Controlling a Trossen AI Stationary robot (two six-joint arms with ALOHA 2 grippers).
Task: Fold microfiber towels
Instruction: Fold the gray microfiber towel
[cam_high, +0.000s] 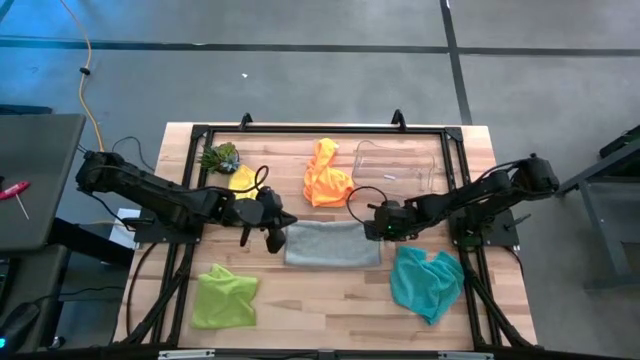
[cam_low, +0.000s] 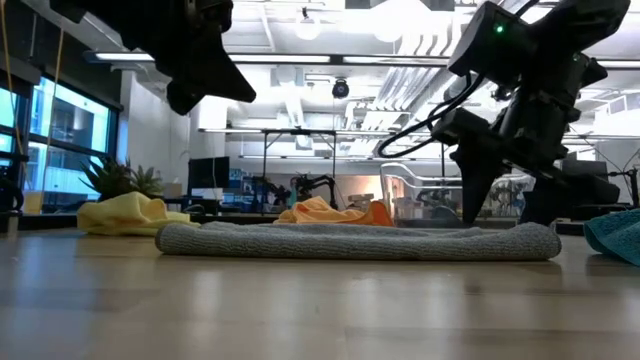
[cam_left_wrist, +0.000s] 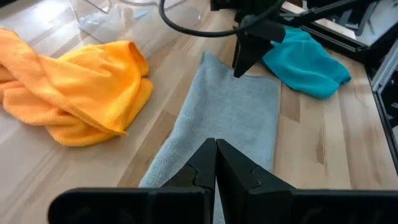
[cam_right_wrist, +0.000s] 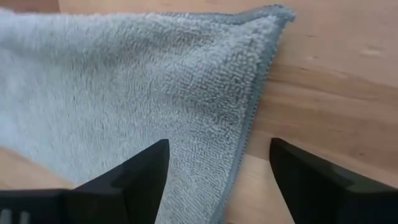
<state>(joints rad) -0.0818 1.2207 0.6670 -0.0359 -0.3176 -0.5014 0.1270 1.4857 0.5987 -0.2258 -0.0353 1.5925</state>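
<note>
We see the grey towel lying flat mid-desk, already doubled into a long strip, with the right gripper hovering over its right end, jaws spread wide and empty, straddling a corner of the cloth. The left gripper sits at the strip's left end, jaws pressed together with nothing between them, raised off the desk in the low view. We judge the fold half done, so the main risk is a bad re-grab: if the right jaws come down on only the top layer, the strip peels open instead of folding over. A second risk is dragging; microfiber clings to wood, so a low pull could bunch it. The orange towel lies just behind and near the grey one, and a wide swing could snag it. The teal towel is close to the right arm too. Yellow towel, lime green towel wait unfolded, further off.
</note>
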